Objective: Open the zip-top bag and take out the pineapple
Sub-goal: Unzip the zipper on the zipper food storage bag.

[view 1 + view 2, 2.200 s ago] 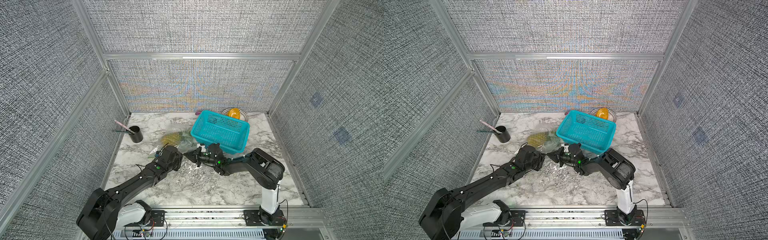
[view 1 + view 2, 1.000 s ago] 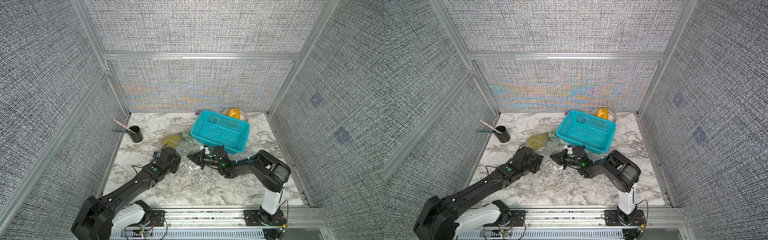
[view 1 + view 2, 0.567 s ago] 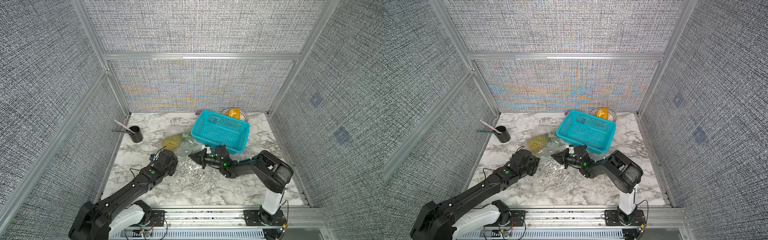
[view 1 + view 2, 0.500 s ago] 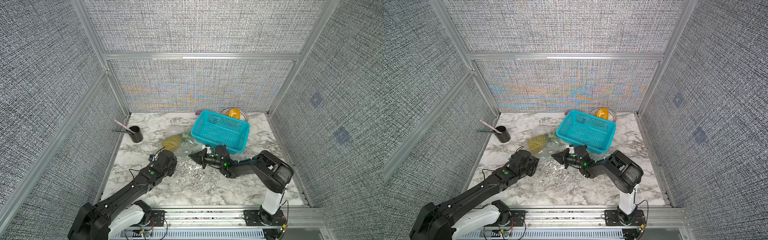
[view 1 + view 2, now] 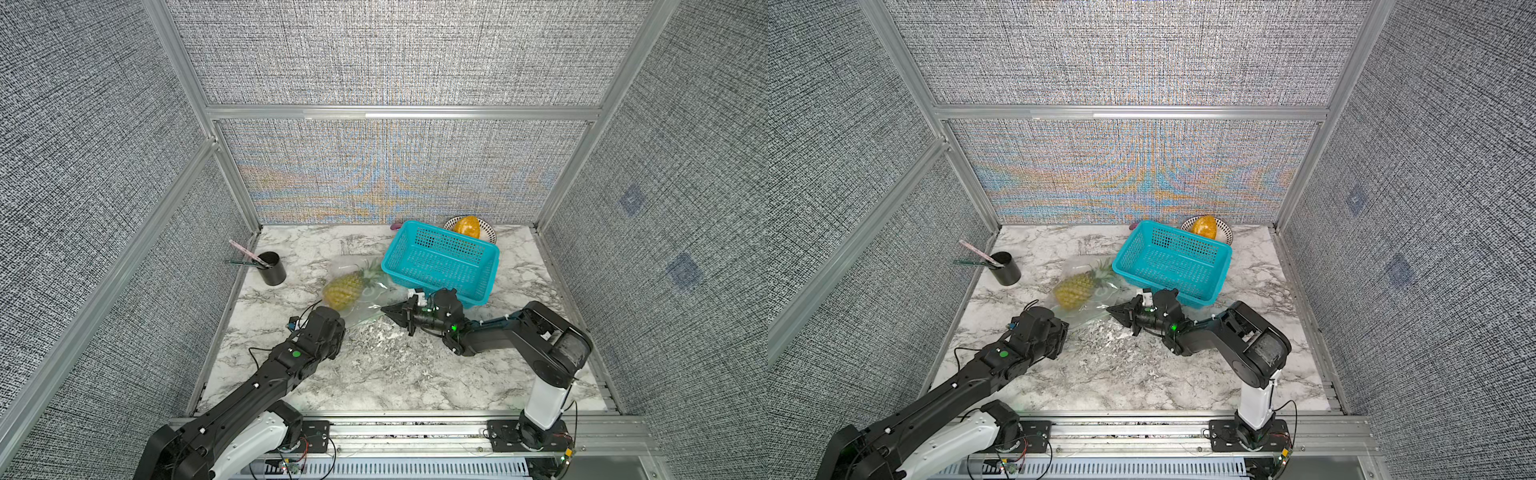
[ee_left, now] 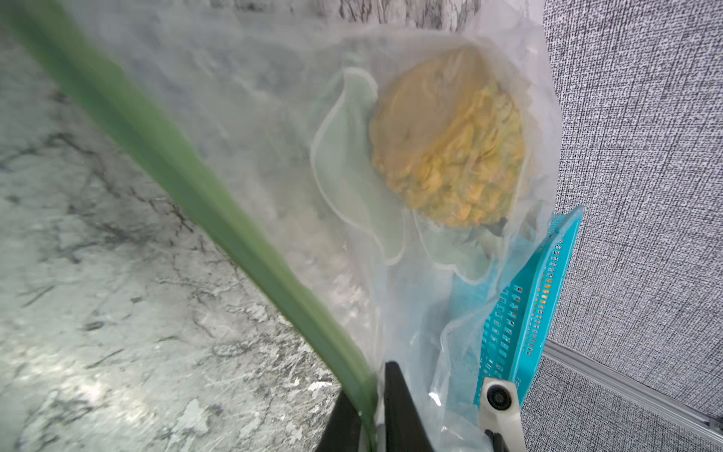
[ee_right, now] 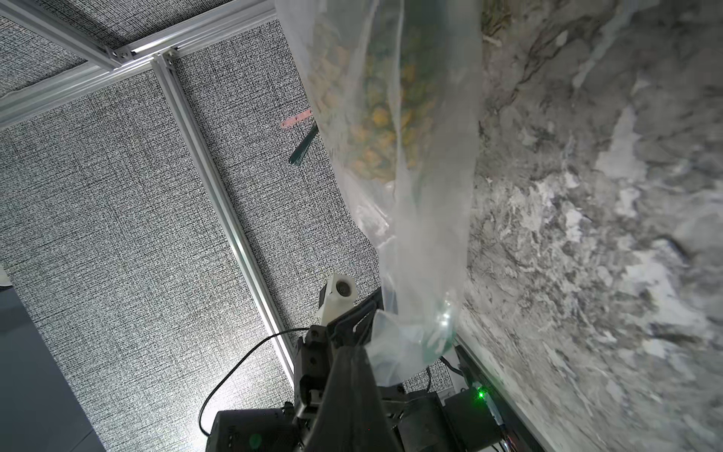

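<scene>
The clear zip-top bag (image 5: 365, 308) lies on the marble table left of the basket, with the pineapple (image 5: 343, 289) inside it, crown toward the basket. My left gripper (image 5: 337, 321) is shut on the bag's pale green zip strip (image 6: 219, 203), which runs between its black fingers (image 6: 395, 391) in the left wrist view. My right gripper (image 5: 384, 308) is shut on the opposite bag edge; the plastic (image 7: 426, 235) stretches away from its closed tip (image 7: 354, 352). Through the film the pineapple shows in both wrist views (image 6: 450, 144) (image 7: 375, 129). Both top views show the two grippers (image 5: 1065, 322) (image 5: 1111, 309) apart.
A teal basket (image 5: 457, 286) stands just behind my right wrist. A bowl (image 5: 488, 237) with a smooth orange fruit (image 5: 467, 226) sits at the back right. A black cup (image 5: 272, 270) with pens stands near the left wall.
My left gripper has drawn back toward the front left and the right gripper has shifted right, so they stand farther apart. The bag's near edge is pulled out between them.
</scene>
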Controlling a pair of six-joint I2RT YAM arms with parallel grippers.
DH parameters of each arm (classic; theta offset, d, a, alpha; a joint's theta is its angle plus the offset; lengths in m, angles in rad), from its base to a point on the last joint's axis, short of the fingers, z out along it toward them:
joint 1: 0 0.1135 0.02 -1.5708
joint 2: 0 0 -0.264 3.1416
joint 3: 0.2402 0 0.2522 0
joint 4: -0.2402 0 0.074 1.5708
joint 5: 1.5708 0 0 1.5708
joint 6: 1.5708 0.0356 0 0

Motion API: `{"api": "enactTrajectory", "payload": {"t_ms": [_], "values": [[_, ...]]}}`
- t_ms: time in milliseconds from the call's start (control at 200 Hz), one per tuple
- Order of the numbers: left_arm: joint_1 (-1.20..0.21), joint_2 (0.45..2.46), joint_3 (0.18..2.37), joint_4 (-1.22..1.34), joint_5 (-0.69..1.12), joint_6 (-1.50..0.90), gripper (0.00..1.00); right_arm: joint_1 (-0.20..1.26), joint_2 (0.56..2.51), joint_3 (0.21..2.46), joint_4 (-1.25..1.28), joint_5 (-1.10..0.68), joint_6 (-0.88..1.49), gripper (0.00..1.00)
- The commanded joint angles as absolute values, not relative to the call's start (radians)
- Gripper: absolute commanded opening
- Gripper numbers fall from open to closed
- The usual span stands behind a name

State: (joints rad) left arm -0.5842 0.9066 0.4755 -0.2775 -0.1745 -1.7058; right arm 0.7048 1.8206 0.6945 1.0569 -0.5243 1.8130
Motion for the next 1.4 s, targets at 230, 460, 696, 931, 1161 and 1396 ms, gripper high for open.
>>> {"api": "enactTrajectory", "payload": {"t_ms": [230,460,696,931,1161,1396], "values": [[-0.556,0.753,0.419,-0.484,-0.254,-1.724,0.14,0.680,1.810,0.690,1.070,-0.497,1.798,0.00],[-0.550,0.596,0.363,-0.578,-0.283,-1.743,0.14,0.676,1.813,0.693,1.065,-0.502,1.791,0.00],[-0.549,0.532,0.340,-0.601,-0.270,-1.748,0.28,0.676,1.819,0.707,1.049,-0.508,1.780,0.00],[-0.548,0.797,0.552,-0.562,-0.200,-1.535,0.59,0.680,1.825,0.719,1.033,-0.517,1.772,0.00],[-0.548,1.054,0.911,-0.714,-0.100,-1.238,0.64,0.679,1.844,0.742,1.003,-0.538,1.748,0.00],[-0.548,1.232,1.114,-0.805,0.063,-1.063,0.65,0.652,1.849,0.758,0.944,-0.573,1.691,0.00]]}}
